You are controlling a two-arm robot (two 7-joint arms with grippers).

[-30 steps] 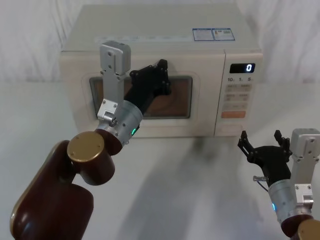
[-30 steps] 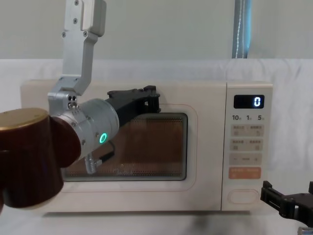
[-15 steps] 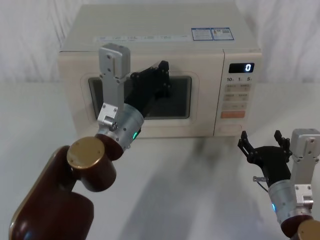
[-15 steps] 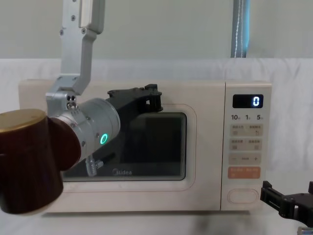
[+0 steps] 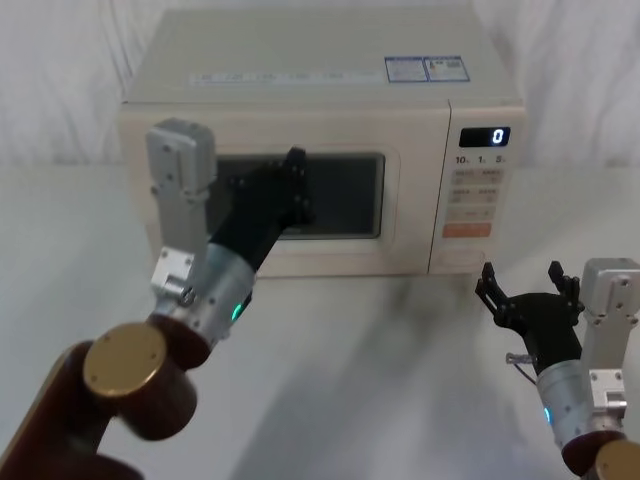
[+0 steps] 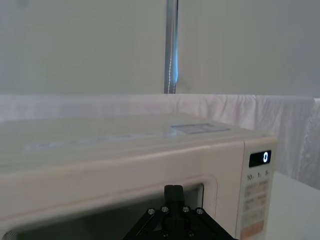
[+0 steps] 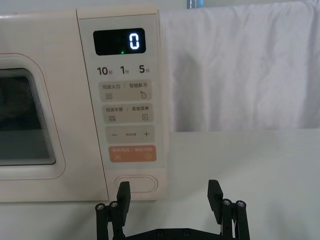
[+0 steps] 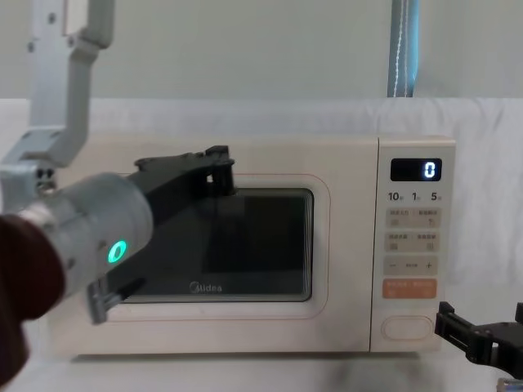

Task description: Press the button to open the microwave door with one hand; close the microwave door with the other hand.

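while the left gripper (image 5: 293,185) hangs in front of the microwave door (image 5: 345,195), its black fingers point at the dark window near the upper left part, and i cannot tell from where i stand whether they are parted or closed, nor whether they touch the panel. nothing is in them that i can see. from the chest view the same gripper (image 8: 214,167) sits level with the top edge of the window, its silver wrist with a green light trailing back toward the lower left.

the door (image 8: 270,245) lies flush with the front of the microwave (image 5: 300,80), shut, with the grey logo readable low on the window.

over on the right side, the right gripper (image 5: 527,295) rests low above the white table (image 5: 380,360), just in front of the control panel (image 5: 478,195) and apart from it. its two fingers (image 7: 124,192) stand spread wide with nothing between them. from the right wrist view the button (image 7: 136,184), a blank cream oval, sits at the bottom of the panel below the orange key (image 7: 132,153), straight ahead of the open fingers. the display (image 7: 120,41) above reads 0.

white cloth (image 7: 240,65) hangs behind the microwave.
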